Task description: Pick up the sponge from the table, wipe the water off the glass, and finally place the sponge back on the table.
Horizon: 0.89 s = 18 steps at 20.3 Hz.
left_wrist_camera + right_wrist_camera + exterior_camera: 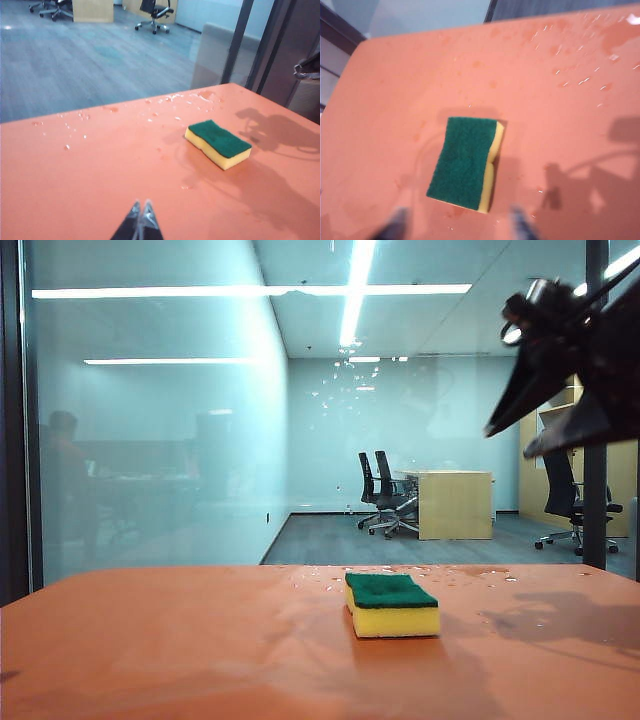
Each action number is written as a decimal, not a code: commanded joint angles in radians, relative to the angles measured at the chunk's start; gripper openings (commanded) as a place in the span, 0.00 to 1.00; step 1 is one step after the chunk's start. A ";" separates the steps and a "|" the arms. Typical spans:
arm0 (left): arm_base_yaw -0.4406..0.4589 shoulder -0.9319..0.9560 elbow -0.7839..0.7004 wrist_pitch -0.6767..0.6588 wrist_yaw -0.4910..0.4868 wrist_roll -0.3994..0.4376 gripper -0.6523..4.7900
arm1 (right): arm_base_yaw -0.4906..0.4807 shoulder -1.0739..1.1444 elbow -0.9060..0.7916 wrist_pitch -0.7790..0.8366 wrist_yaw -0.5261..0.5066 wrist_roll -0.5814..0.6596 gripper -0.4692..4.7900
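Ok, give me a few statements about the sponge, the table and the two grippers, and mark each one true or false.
1. The sponge lies green side up on the orange table. True.
2. The right gripper is holding the sponge. False: it hangs open above the table, apart from the sponge.
3. Water drops sit on the glass. True.
4. The left gripper is wide open. False: its fingertips are together, shut on nothing.
5. The table is dry. False: droplets speckle it near the glass.

Light wooden desk (455, 504) beyond pane, two office chairs (385, 494) just beside it, ceiling light strips (250, 290) well above
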<state>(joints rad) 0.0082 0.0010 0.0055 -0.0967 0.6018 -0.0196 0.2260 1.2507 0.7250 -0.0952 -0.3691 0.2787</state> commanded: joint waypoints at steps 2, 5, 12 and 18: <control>0.000 0.002 0.004 -0.014 0.005 0.005 0.11 | 0.002 0.110 0.004 0.106 -0.059 0.045 0.66; 0.000 0.002 0.004 -0.015 0.005 0.004 0.11 | 0.003 0.182 0.006 0.137 -0.064 0.058 0.67; 0.000 0.002 0.004 -0.019 0.005 0.004 0.11 | 0.039 0.412 0.138 0.137 -0.107 0.058 0.68; 0.000 0.002 0.004 -0.023 0.005 0.004 0.11 | 0.084 0.522 0.207 0.132 -0.134 0.062 0.67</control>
<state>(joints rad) 0.0082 0.0013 0.0059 -0.1169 0.6018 -0.0189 0.2966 1.7660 0.9192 0.0292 -0.4931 0.3386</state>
